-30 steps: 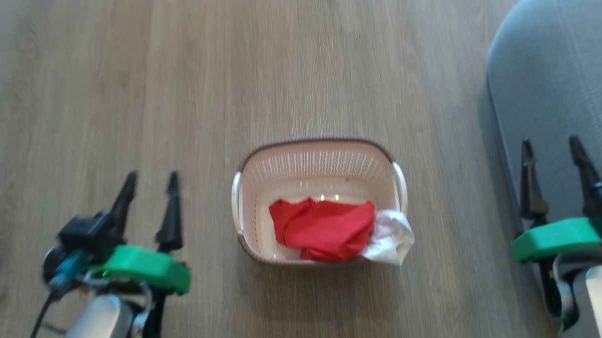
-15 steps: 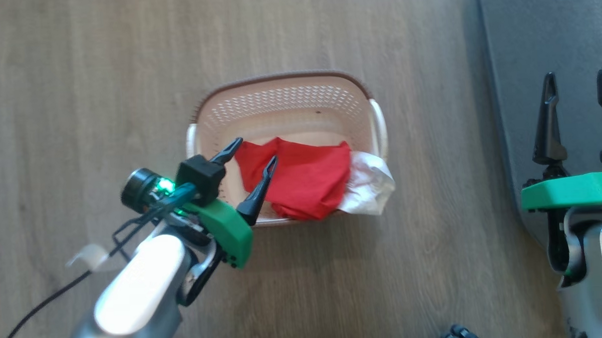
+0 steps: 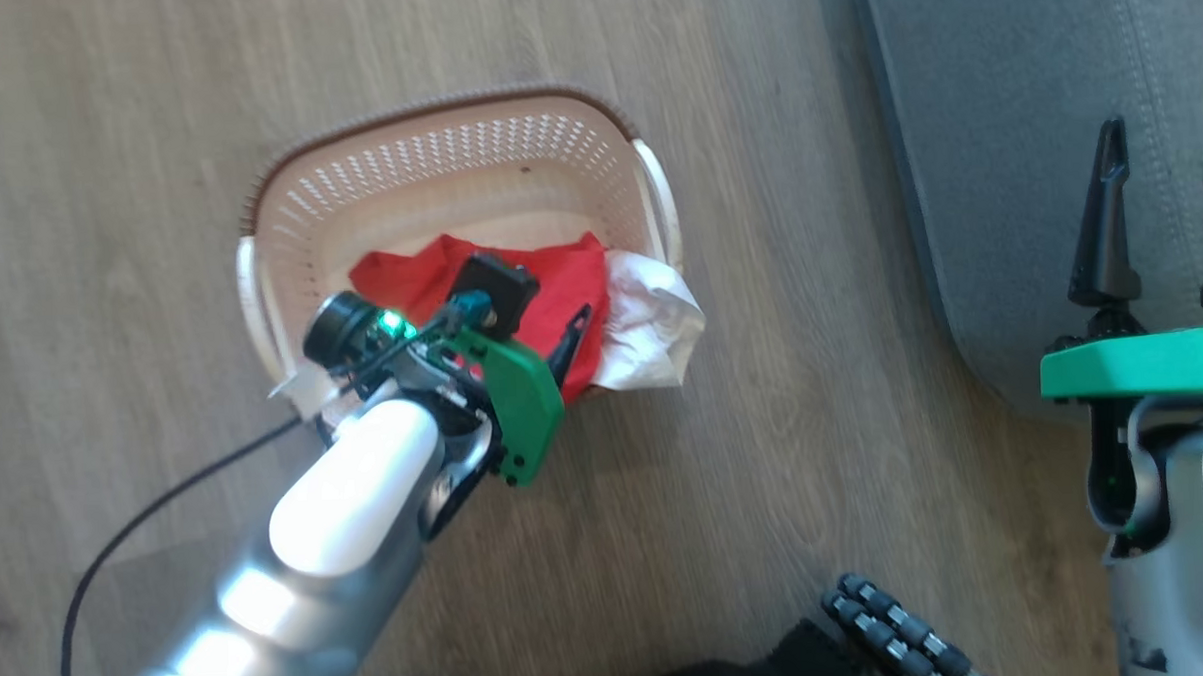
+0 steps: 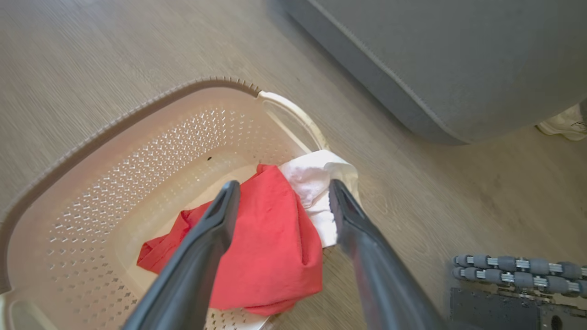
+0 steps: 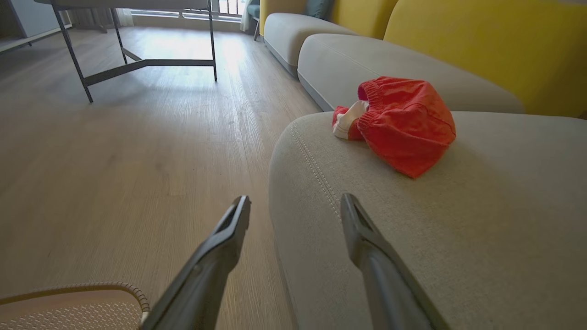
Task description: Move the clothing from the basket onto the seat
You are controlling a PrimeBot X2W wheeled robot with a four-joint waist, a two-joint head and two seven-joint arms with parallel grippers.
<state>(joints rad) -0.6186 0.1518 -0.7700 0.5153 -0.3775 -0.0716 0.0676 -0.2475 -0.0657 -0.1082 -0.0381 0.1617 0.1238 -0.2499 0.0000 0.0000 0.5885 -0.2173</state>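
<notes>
**A:** Where is the clothing?

**B:** The red garment [image 4: 270, 247] is bunched in the near half of the basket [image 3: 435, 154]. The white garment [image 4: 312, 178] sits at its 3 o'clock, spilling over the rim. Another red piece [image 5: 403, 123] lies on the seat [image 3: 1014, 113], in the right wrist view.

**A:** And the tools?

**B:** The left tool [image 4: 284, 188] is spread wide and empty, just over the line where red meets white. The right tool [image 3: 1165, 133] is spread and empty above the seat's edge.

**A:** How should it grab?

**B:** I'd nudge toward 9 o'clock and sink both fingers into the thick red fold before closing. Then lift well above the rim before swinging to 3 o'clock. Otherwise the cloth may snag the perforated wall or drag the basket.
</notes>
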